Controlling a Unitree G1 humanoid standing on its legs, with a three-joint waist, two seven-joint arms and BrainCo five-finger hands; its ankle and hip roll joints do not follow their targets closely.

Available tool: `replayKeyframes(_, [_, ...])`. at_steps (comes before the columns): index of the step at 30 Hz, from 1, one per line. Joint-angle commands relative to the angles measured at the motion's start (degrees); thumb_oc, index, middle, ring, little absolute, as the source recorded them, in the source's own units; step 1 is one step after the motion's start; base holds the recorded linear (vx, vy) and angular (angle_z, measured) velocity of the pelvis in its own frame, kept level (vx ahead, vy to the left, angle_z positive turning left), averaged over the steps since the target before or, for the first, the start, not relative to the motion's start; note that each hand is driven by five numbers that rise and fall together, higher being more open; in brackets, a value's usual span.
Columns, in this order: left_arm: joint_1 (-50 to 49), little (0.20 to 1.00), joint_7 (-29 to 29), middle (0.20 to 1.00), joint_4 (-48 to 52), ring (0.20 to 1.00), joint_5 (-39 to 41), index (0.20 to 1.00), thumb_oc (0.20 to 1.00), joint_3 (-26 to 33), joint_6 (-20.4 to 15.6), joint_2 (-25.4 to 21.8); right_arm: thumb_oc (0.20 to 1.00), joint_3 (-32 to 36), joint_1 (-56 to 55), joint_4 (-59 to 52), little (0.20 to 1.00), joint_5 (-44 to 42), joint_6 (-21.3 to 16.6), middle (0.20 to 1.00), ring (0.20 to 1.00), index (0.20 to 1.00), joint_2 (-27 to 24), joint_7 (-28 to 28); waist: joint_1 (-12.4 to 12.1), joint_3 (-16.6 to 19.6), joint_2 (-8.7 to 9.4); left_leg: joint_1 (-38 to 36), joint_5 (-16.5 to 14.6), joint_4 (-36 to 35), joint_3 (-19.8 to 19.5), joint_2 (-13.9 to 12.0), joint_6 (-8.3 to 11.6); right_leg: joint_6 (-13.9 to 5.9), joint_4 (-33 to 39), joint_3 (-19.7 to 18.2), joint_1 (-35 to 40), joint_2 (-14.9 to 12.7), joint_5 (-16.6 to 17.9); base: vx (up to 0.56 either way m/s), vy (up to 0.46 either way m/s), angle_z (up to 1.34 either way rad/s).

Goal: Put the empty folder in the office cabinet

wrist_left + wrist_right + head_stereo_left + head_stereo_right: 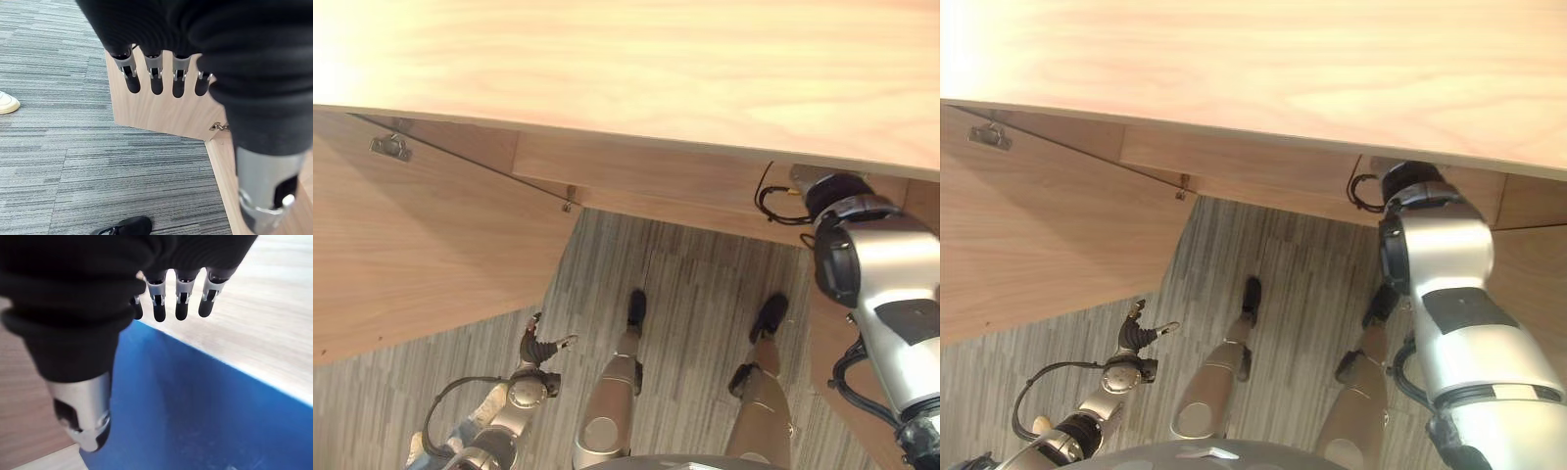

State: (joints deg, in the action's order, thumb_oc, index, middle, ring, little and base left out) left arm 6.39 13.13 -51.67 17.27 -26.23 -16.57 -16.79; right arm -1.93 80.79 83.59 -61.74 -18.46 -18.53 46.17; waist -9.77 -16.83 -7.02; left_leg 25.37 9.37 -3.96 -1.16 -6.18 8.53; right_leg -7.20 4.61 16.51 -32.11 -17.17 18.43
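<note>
I see my right hand, fingers straight and relaxed, above the flat blue folder inside the light wooden cabinet; my left hand hangs loose at seven o'clock.

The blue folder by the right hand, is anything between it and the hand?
Nothing visible. In the right wrist view the right hand hangs with straight fingers directly over the blue folder, which lies against a wooden surface.

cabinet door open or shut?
Open. The door swings out over the floor from its hinge; the left wrist view shows its edge standing free.
</note>
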Motion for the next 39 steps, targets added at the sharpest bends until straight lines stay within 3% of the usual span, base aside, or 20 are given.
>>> replayKeyframes(1, [3.1,1.000,2.5,1.000,-1.9,1.000,0.8,1.000,1.000,0.6,-0.6,-2.3,1.000,-2.2,0.4,-1.8,1.000,6.5,-2.7,1.000,1.000,1.000,0.3,2.3,-2.7,-1.2,0.15,-9.3,-15.5,6.3,1.9,-4.5,2.67,-5.83,0.0,-4.0,-0.7,-2.5,-1.9,-0.02,0.004,-0.08])
replayKeyframes(9, [3.4,1.000,3.4,1.000,-0.4,1.000,0.9,1.000,1.000,0.9,-1.0,-2.5,1.000,-3.5,-3.5,-5.5,1.000,14.9,-2.1,1.000,1.000,1.000,4.4,5.0,-2.3,-2.1,0.30,-9.5,-15.7,6.9,2.6,-4.2,2.56,-5.61,0.0,-4.8,-1.1,-2.4,-1.6,-0.03,0.010,-0.06])
replayKeyframes(13, [3.5,1.000,4.4,1.000,1.8,1.000,0.4,1.000,1.000,1.8,-1.1,-2.7,1.000,-5.7,-12.7,-16.5,1.000,26.0,-3.8,1.000,1.000,1.000,8.9,8.6,-1.0,-3.1,1.10,-9.4,-16.7,8.6,3.1,-4.2,2.36,-5.33,0.0,-5.4,-0.9,-2.2,-1.5,-0.04,0.018,-0.06])
replayKeyframes(17, [3.2,1.000,4.4,1.000,1.9,1.000,0.4,1.000,1.000,1.8,-1.1,-2.8,1.000,-5.7,-13.4,-17.4,1.000,26.5,-3.5,1.000,1.000,1.000,9.2,9.2,-0.9,-2.9,1.14,-9.3,-16.8,8.8,3.1,-4.1,2.34,-5.35,0.0,-5.4,-0.9,-2.3,-1.5,-0.02,0.011,-0.09])
replayKeyframes(18, [2.9,1.000,5.1,1.000,4.3,1.000,-0.8,1.000,1.000,3.1,-1.7,-3.4,1.000,-8.4,-24.1,-32.1,1.000,36.4,-3.6,1.000,1.000,1.000,12.8,9.2,0.4,-4.2,2.28,-9.4,-18.8,11.8,3.7,-4.3,2.07,-5.17,-0.2,-5.9,-0.4,-1.8,-1.3,-0.06,0.036,-0.10])
replayKeyframes(19, [2.9,1.000,5.1,1.000,4.3,1.000,-0.8,1.000,1.000,3.1,-1.7,-3.4,1.000,-8.4,-24.1,-32.1,1.000,36.4,-3.6,1.000,1.000,1.000,12.8,9.2,0.4,-4.2,2.28,-9.4,-18.8,11.8,3.7,-4.3,2.07,-5.17,-0.2,-5.9,-0.4,-1.8,-1.3,-0.17,0.080,-0.18])
replayKeyframes(20, [1.7,1.000,5.8,1.000,6.1,1.000,-2.4,1.000,1.000,4.6,-2.2,-3.9,1.000,-13.2,-35.1,-45.4,1.000,43.4,-1.6,1.000,1.000,1.000,15.2,4.9,2.6,-5.5,4.36,-9.3,-20.1,14.7,4.4,-3.9,1.59,-5.09,-0.4,-6.3,-0.1,-2.3,-0.6,-0.13,0.045,-0.30])
replayKeyframes(25, [1.0,1.000,5.6,1.000,6.0,1.000,-4.2,1.000,1.000,6.5,-3.1,-4.9,1.000,-18.3,-49.1,-53.3,1.000,50.1,-0.7,1.000,1.000,1.000,14.0,-2.1,4.8,-6.7,6.98,-10.1,-22.4,18.6,5.3,-3.4,0.79,-5.35,-0.9,-6.5,1.4,-3.4,0.2,-0.07,0.046,-0.22])
replayKeyframes(26, [1.4,1.000,5.6,1.000,5.3,1.000,-4.9,1.000,1.000,7.6,-3.6,-5.4,1.000,-20.4,-54.4,-55.7,1.000,50.8,-0.4,1.000,1.000,1.000,12.2,-6.6,6.0,-6.9,8.33,-10.7,-23.4,20.2,5.7,-3.1,0.51,-5.67,-1.0,-6.6,2.1,-4.1,0.7,-0.05,0.076,-0.08])
replayKeyframes(29, [1.4,1.000,5.4,1.000,5.1,1.000,-4.9,1.000,1.000,8.5,-3.5,-5.9,1.000,-21.9,-57.3,-57.5,1.000,49.1,-0.4,1.000,1.000,1.000,10.6,-10.6,6.2,-6.9,8.95,-11.2,-24.4,21.4,6.0,-3.4,0.45,-5.83,-0.9,-6.6,2.9,-4.1,0.9,-0.03,0.032,-0.03])
replayKeyframes(30, [1.3,1.000,4.2,1.000,5.2,1.000,-4.8,1.000,1.000,9.5,-3.4,-7.0,1.000,-24.0,-62.4,-60.5,1.000,46.0,-0.8,1.000,1.000,1.000,7.4,-15.8,7.3,-6.7,10.87,-11.5,-24.8,22.8,6.0,-2.9,0.15,-6.18,-0.7,-6.4,3.9,-5.0,1.4,-0.03,0.005,-0.08])
replayKeyframes(34, [1.5,1.000,3.8,1.000,4.5,1.000,-4.6,1.000,1.000,10.2,-3.4,-7.5,1.000,-23.7,-64.5,-60.7,1.000,45.4,-0.7,1.000,1.000,1.000,6.0,-17.3,7.8,-6.6,11.58,-11.8,-25.2,23.5,5.9,-2.7,0.09,-6.41,-0.6,-6.5,4.6,-5.4,1.7,-0.03,0.038,-0.10])
replayKeyframes(36, [1.6,1.000,2.1,1.000,3.4,1.000,-3.8,1.000,1.000,12.6,-4.1,-8.8,1.000,-22.6,-70.2,-62.3,1.000,43.9,-0.8,1.000,1.000,1.000,3.0,-23.1,9.4,-5.4,13.74,-12.2,-26.6,26.6,6.3,-1.6,-0.67,-7.15,0.3,-6.7,6.4,-6.8,2.8,-0.10,0.148,0.01])
replayKeyframes(37, [1.6,1.000,2.1,1.000,3.4,1.000,-3.8,1.000,1.000,12.6,-4.1,-8.8,1.000,-22.6,-70.2,-62.3,1.000,43.9,-0.8,1.000,1.000,1.000,3.0,-23.1,9.4,-5.4,13.74,-12.2,-26.6,26.6,6.3,-1.6,-0.67,-7.15,0.3,-6.7,6.4,-6.8,2.8,-0.10,0.131,-0.07])
replayKeyframes(39, [1.3,1.000,-1.1,1.000,3.3,1.000,-3.7,1.000,1.000,13.7,-4.3,-10.7,1.000,-23.5,-74.4,-65.4,1.000,39.6,-0.1,1.000,1.000,1.000,-2.3,-31.8,9.6,-4.3,14.97,-12.8,-28.2,29.5,6.8,-1.4,-1.31,-7.56,0.4,-6.7,7.9,-7.3,2.8,-0.09,0.134,-0.16])
